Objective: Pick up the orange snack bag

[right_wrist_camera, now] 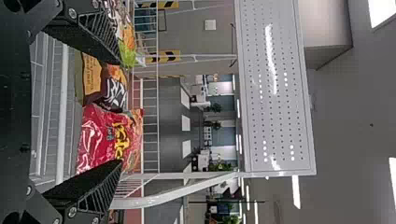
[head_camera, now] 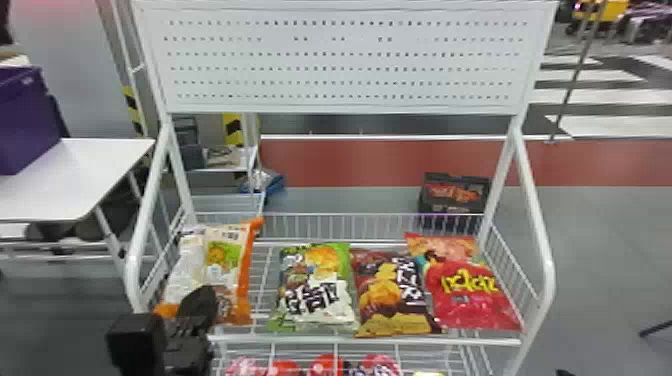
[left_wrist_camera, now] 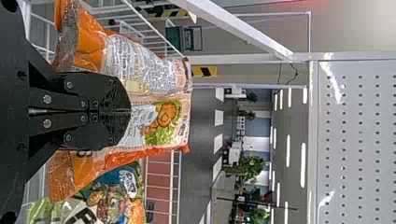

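At left, orange bag [head_camera: 227,255], long axis upright

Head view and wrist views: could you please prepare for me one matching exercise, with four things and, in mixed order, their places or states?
Things
1. orange snack bag
2. purple box
3. right gripper
4. red snack bag

Places or states
A. on the white table
B. at the right end of the white shelf
C. with the left gripper at it, fingers shut
D. fingers wide apart

Right pairs: 1-C, 2-A, 3-D, 4-B
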